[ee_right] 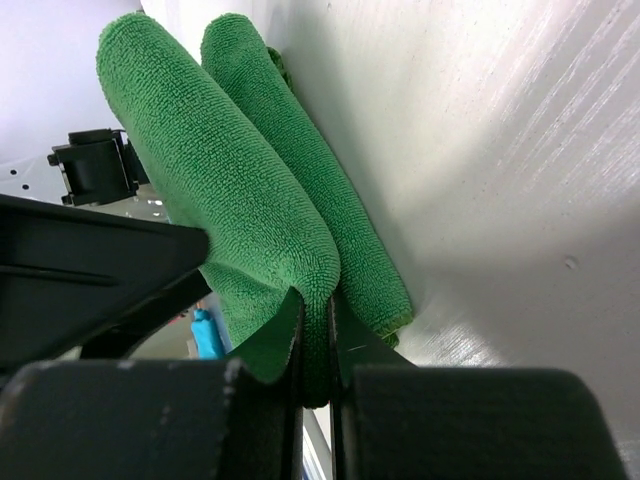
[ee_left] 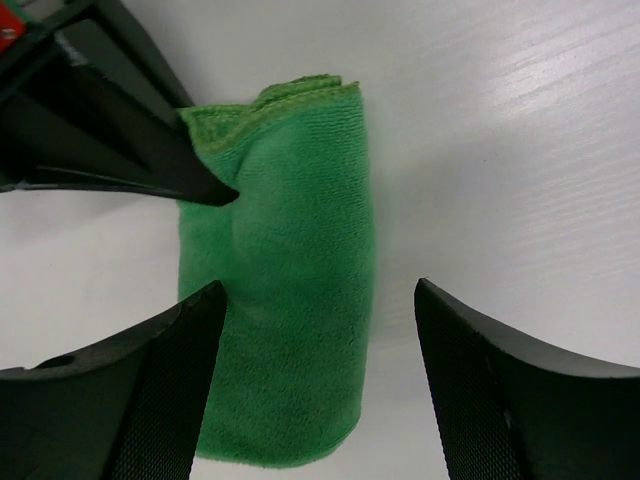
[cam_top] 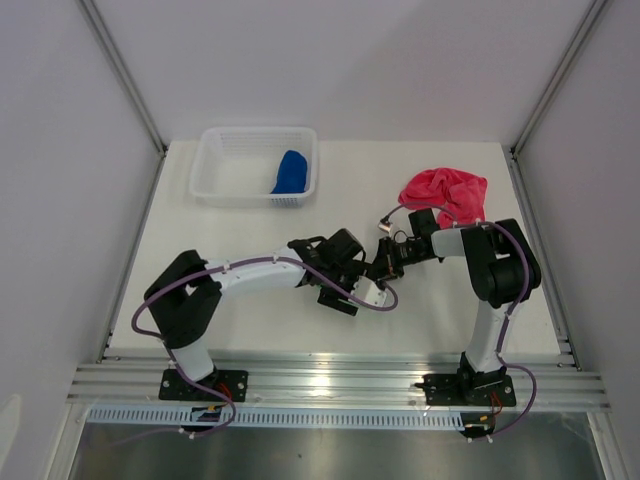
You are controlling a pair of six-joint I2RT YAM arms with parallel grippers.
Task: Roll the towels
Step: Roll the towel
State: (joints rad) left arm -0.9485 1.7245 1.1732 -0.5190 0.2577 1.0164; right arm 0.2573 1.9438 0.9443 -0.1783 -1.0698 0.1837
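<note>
Right gripper (ee_right: 315, 330) is clamped on the fuzzy green microfibre towel (ee_right: 250, 200), rolled up on the white table (ee_left: 520, 150); left gripper (ee_left: 318, 290) gapes open around it; roll looks done; next probably needs a grab that keeps it rolled.

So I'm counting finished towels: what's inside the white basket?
Only the blue towel, bundled up at the right end of the basket. No other towel shows there; anything beneath the blue one is covered and cannot be seen.

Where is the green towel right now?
Middle of the table, hidden under both grippers in the top view: the green towel lies inside the open left gripper, one edge pinched by the right gripper.
</note>
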